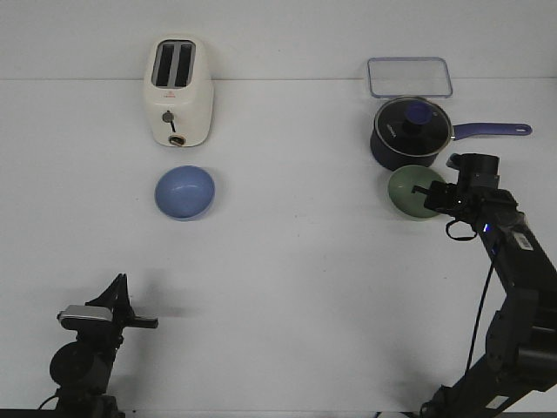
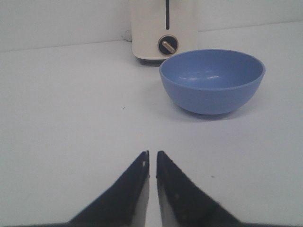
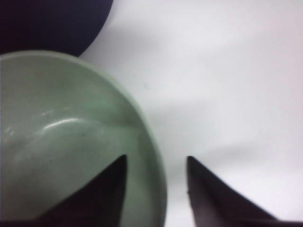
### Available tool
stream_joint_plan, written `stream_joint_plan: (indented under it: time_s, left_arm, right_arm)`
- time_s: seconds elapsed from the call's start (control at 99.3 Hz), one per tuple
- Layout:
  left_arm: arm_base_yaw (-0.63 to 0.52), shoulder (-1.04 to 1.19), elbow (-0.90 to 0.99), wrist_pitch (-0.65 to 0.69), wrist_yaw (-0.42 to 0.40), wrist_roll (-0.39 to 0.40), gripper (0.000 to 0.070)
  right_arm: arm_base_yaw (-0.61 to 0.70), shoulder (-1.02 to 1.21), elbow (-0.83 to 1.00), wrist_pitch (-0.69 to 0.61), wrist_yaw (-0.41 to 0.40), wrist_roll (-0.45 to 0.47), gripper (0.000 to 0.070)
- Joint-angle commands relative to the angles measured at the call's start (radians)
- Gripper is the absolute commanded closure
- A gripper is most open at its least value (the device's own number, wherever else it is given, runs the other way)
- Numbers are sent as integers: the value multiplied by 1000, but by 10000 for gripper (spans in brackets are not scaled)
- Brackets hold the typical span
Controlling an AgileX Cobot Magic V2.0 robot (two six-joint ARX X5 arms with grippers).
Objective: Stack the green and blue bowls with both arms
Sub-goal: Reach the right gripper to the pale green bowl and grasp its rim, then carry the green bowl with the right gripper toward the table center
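Note:
The blue bowl sits upright on the white table in front of the toaster; it also shows in the left wrist view. My left gripper is shut and empty near the table's front left, well short of that bowl; it also shows in the left wrist view. The green bowl sits just in front of the saucepan. My right gripper is open and straddles the green bowl's rim, one finger inside the bowl and one outside. In the front view this gripper is at the bowl's right side.
A cream toaster stands at the back left. A dark navy saucepan with a lid and a long handle pointing right stands right behind the green bowl. A clear rectangular container lid lies at the back right.

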Motion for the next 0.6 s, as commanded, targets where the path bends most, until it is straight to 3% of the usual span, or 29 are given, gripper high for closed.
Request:
stream_joint_plan:
  time_s: [0.0, 0.04, 0.312, 0.594]
  left_arm:
    - [0, -2, -20, 12, 4, -9, 688]
    - [0, -2, -20, 12, 4, -9, 688]
    - [0, -2, -20, 12, 4, -9, 688]
    - [0, -2, -20, 12, 4, -9, 688]
  right_arm:
    - [0, 30, 24, 15, -13, 8, 638]
    - [0, 30, 24, 16, -13, 16, 700]
    - [-11, 6, 24, 3, -45, 29, 700]
    - [-16, -225, 8, -120, -175, 21, 700]
